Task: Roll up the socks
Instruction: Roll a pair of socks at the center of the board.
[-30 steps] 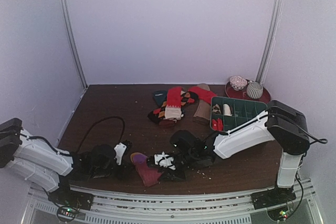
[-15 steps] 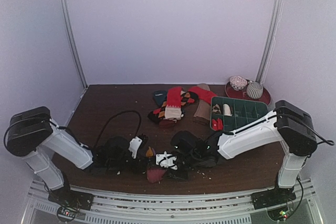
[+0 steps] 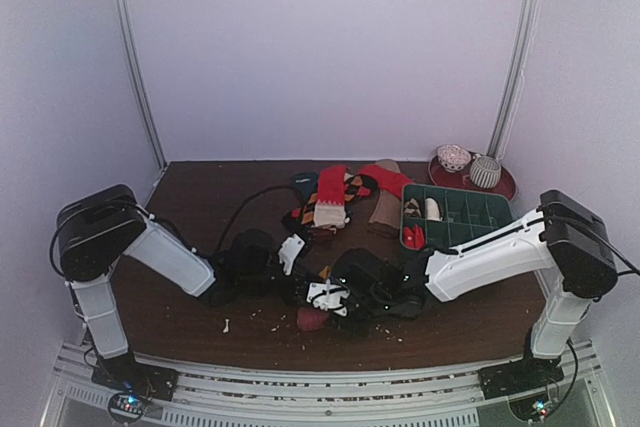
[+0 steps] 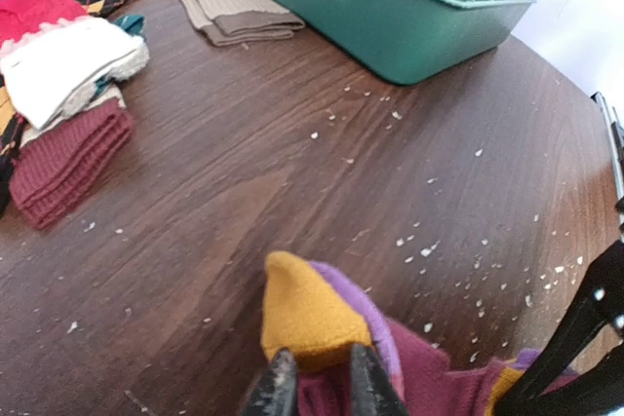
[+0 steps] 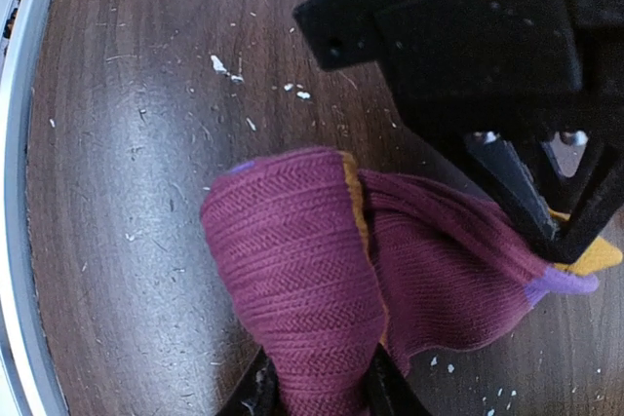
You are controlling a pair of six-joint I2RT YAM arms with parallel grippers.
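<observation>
— Table (image 3: 200, 207) first: what's sitting on that dark wood?
— Toward the back right, a green compartment tray (image 4: 390, 36). Just beside it on the left is the sock pile (image 3: 335, 197): red, orange-black argyle, tan, a cream cuff and a folded maroon one.
— And the one being handled?
— The purple-magenta sock (image 5: 312, 270) lies near the front middle, well apart from the pile and between both arms. It's ribbed and bunched into a thick fold, with the orange toe (image 4: 307, 314) poking out at one end.
— Who has hold of it?
— The right gripper (image 5: 317, 382) has the fat magenta fold squeezed between its fingers. The left gripper (image 4: 319, 367) is at the toe end, fingers narrow. I can't tell whether it is actually pinching the fabric.
— Anything smaller?
— White flecks (image 4: 429, 245) are scattered over the wood around the sock.
</observation>
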